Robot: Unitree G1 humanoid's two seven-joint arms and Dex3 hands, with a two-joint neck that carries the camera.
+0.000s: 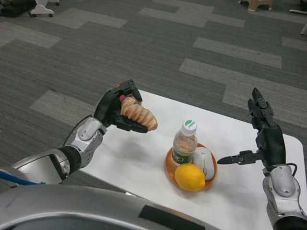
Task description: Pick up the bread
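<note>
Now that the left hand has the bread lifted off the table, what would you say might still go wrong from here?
The left hand holds the bread by one end only, so the free end could tip and slip out. If the arm swings right and low, the bread might knock the upright bottle standing in the orange bowl beside the lemon. The right hand is open, clear of everything.

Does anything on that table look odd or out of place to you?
One thing: a white computer mouse lies in the orange bowl beside a lemon and a water bottle. Nothing looks spilled or broken.
</note>
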